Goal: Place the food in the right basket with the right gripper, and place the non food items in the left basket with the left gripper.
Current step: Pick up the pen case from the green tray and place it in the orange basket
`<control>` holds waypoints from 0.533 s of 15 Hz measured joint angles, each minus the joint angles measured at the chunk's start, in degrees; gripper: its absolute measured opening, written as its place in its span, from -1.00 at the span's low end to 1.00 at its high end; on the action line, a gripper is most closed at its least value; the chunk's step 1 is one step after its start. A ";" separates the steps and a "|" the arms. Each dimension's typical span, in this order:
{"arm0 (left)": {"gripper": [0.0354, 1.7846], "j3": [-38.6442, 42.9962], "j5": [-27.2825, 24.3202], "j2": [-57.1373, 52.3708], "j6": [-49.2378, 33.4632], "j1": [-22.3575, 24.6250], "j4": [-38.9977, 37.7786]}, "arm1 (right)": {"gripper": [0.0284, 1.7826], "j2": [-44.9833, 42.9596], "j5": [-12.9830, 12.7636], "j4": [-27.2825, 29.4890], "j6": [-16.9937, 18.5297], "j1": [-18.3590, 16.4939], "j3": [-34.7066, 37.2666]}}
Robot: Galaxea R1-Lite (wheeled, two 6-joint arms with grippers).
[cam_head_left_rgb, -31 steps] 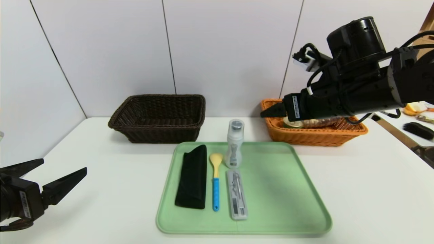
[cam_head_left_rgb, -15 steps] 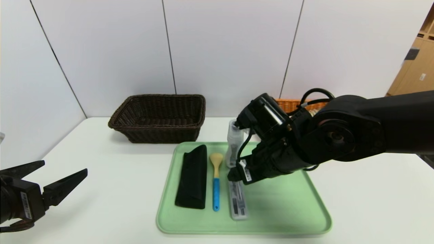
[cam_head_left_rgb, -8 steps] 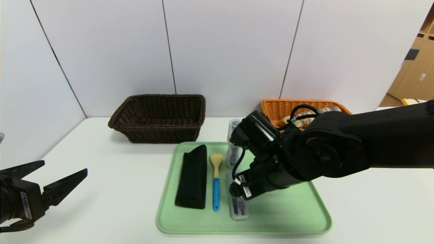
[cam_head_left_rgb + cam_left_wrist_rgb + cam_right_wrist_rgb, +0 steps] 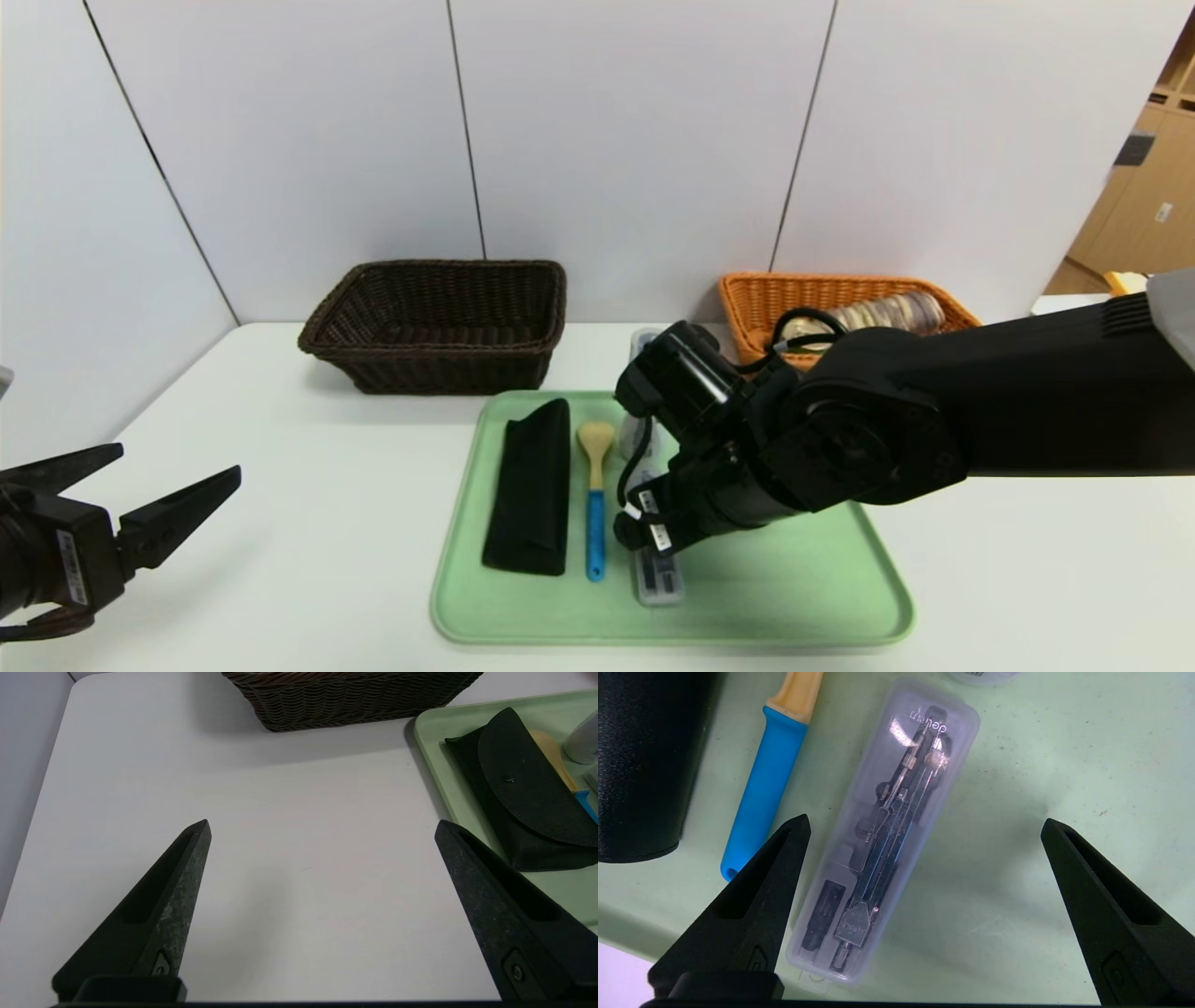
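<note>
You are looking at the clear compass case (image 4: pixel 882 826), which is lying flat on the green tray (image 4: pixel 794 597) toward the tray's near edge, just beside the blue-handled spoon (image 4: pixel 594 509). What is changing is the right tool (image 4: pixel 924 826): two seconds back it was hanging over the orange basket (image 4: pixel 756 303) at the far right of the worktop (image 4: pixel 280 523), and now it is coming down over the case with its prongs spread wide and nothing between them. One prong is sitting at the spoon side of the case, the other well out over bare tray, so the case is lying off centre in the gap.

That matters for you, because everything on the tray is reading as non-food, and non-food belongs to the left tool (image 4: pixel 322 830). It is waiting over the near left corner of the worktop, prongs apart and empty, unmoved across these seconds. The brown basket (image 4: pixel 439 322) at the far left edge is showing nothing inside. The orange one is already holding a can and a clear-wrapped roll of round food, so the food side is probably finished.

On handling, the case is smooth, hard, translucent plastic with rounded corners, long and thin, probably slippery to pinch. The black pouch (image 4: pixel 530 485) is looking soft and matte with a snap flap. The frosted bottle (image 4: pixel 642 411) is standing upright behind the arm, mostly hidden. Both baskets are stiff woven wicker.
</note>
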 joint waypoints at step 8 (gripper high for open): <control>0.89 0.09 0.02 0.00 -0.02 0.00 -0.02 | 0.90 1.49 -0.33 -4.88 0.11 0.04 1.13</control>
